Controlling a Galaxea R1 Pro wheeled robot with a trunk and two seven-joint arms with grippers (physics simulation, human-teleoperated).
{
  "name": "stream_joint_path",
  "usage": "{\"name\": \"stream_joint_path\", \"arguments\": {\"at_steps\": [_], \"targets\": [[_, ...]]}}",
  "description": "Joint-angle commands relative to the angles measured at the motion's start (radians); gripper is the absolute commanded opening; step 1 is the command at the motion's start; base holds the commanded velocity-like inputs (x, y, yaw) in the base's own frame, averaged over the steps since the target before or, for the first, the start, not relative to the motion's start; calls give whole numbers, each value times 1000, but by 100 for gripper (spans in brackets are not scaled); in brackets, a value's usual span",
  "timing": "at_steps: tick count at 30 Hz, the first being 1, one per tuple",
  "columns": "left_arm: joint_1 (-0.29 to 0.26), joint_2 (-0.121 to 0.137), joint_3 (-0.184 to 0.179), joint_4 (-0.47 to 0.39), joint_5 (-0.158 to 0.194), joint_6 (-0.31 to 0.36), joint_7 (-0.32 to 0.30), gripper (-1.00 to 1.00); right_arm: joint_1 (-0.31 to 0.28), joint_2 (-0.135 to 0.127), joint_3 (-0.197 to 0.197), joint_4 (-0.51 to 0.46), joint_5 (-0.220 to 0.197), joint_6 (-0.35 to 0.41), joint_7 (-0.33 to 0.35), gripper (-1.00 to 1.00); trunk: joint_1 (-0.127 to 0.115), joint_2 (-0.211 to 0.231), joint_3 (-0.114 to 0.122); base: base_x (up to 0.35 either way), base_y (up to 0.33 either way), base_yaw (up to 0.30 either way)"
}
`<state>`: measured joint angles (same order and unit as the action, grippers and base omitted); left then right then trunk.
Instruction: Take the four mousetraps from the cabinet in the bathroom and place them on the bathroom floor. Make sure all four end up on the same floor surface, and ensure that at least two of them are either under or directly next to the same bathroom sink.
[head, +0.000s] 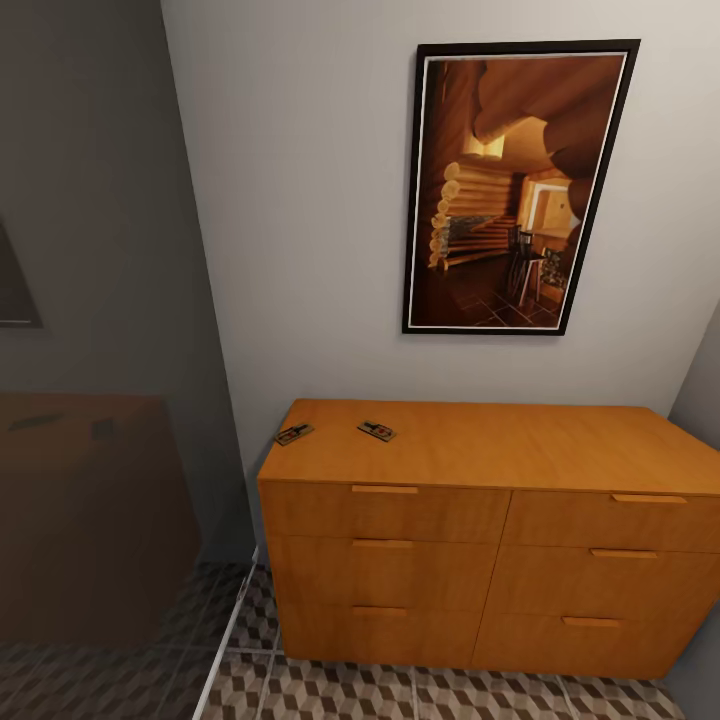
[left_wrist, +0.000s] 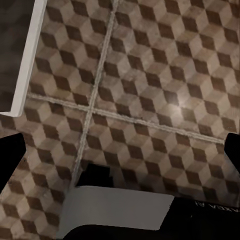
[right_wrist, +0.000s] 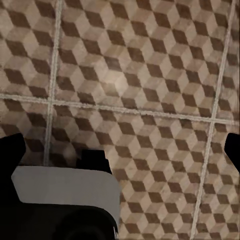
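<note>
The orange-brown cabinet (head: 480, 560) stands against the wall, all its drawers shut. Two mousetraps lie flat on its top near the left end, one (head: 293, 434) at the left edge, about midway between front and back, and one (head: 376, 431) a little to its right. The bathroom floor (head: 400, 695) shows in front of the cabinet. In the left wrist view my left gripper (left_wrist: 120, 155) is open over bare cube-pattern tiles, its dark fingertips (left_wrist: 7, 160) at the frame's edges. My right gripper (right_wrist: 120, 150) is likewise open above bare tiles, holding nothing.
A framed picture (head: 510, 190) hangs above the cabinet. A dark glassy panel (head: 100, 500) with a white bottom rail (head: 225, 640) stands left of the cabinet, close to its side. A grey wall (head: 700, 400) closes in at the right.
</note>
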<state>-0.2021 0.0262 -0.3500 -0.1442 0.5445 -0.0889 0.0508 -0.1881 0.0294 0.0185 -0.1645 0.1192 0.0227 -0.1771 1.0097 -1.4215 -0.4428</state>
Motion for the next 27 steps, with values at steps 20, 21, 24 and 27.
{"name": "stream_joint_path", "arguments": {"at_steps": [20,21,24,27], "targets": [[0,177,-5,-456,6,253,13,100,0,-2,0,-493,9,308,0,100,0,-1,-1,0,0,0],[0,181,-4,-480,6,264,15,100,0,-2,0,-514,9,321,0,100,0,-1,-1,0,0,0],[0,192,6,-554,6,301,31,100,1,-2,0,-580,9,363,1,100,0,-1,-1,0,0,0],[0,198,16,-606,4,332,48,100,1,-2,0,-627,9,395,1,100,0,-1,-1,0,0,0]]}}
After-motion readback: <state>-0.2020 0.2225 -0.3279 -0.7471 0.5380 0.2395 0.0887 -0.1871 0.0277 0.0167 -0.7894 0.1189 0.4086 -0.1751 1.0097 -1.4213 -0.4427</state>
